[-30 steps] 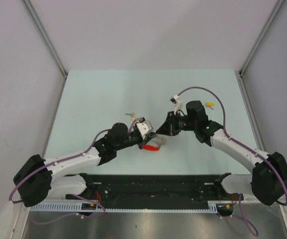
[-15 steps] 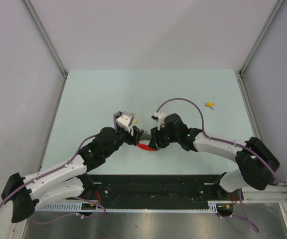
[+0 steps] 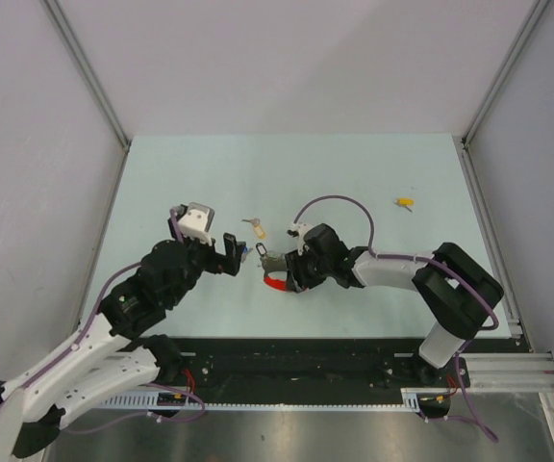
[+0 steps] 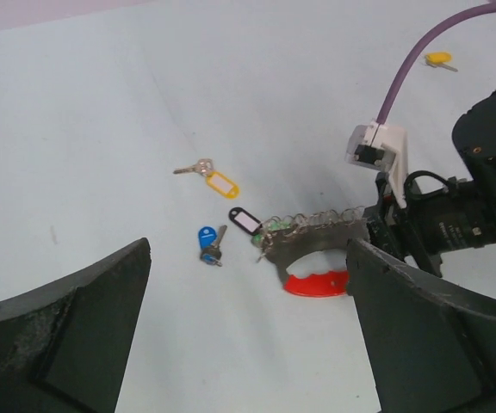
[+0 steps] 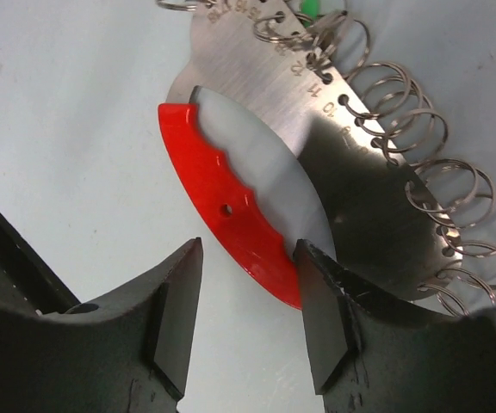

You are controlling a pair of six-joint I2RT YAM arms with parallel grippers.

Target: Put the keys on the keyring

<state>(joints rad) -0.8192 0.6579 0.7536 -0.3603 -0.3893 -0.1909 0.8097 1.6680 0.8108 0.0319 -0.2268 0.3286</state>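
The keyring (image 3: 272, 260) lies flat on the table, a red plastic arc (image 5: 222, 202) joined to a grey metal plate (image 5: 257, 77) edged with wire rings. My right gripper (image 3: 287, 276) stands open over the arc's near end, one finger beside its tip (image 5: 248, 318). My left gripper (image 3: 237, 253) is open wide to the left of the ring and holds nothing (image 4: 248, 258). Three keys lie loose by the ring: a blue one (image 4: 208, 243), a black tag (image 4: 244, 219) touching the plate's end, and a beige-yellow tagged one (image 4: 213, 179). Something green (image 4: 274, 228) shows among the rings.
Another yellow key (image 3: 405, 203) lies far right near the table's back corner. White walls with metal posts close in the pale green table (image 3: 181, 183) on three sides. A black rail (image 3: 287, 351) with the arm bases runs along the near edge.
Both grippers opened and let go of the keyring, which now rests on the table. The left arm pulled back to the left; the right gripper moved left and down over the red arc.
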